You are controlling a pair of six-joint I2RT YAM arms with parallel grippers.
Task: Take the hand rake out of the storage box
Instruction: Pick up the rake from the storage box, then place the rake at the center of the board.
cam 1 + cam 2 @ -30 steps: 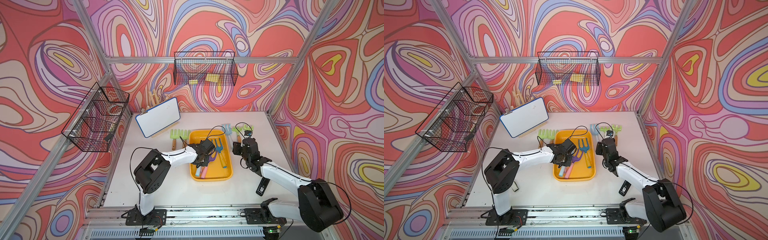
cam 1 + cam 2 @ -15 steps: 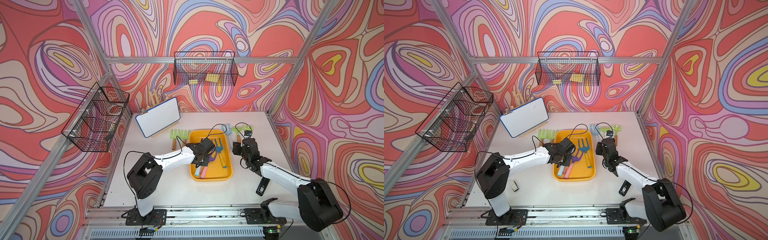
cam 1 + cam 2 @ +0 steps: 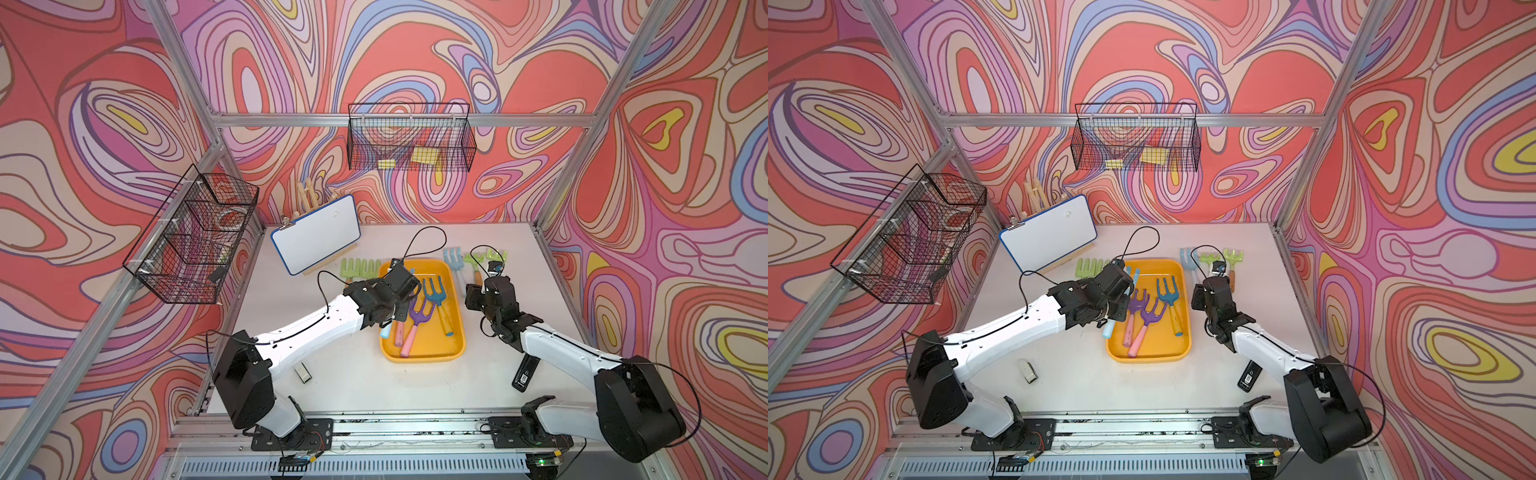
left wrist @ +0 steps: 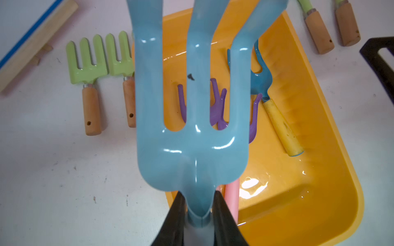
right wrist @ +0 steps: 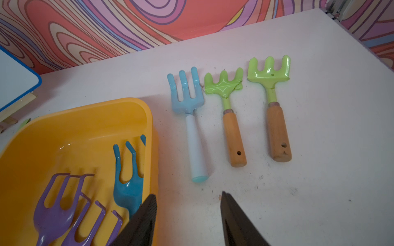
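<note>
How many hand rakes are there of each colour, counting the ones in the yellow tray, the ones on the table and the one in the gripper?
Green rakes: 4
Light blue rakes: 2
Purple rakes: 2
Teal rake: 1
Total: 9

In the left wrist view, the tine tips of the light-blue hand rake (image 4: 191,149) are cut off at the picture's edge; its handle is hidden by the left gripper (image 4: 198,198); the purple rakes (image 4: 217,110) are partly covered.
</note>
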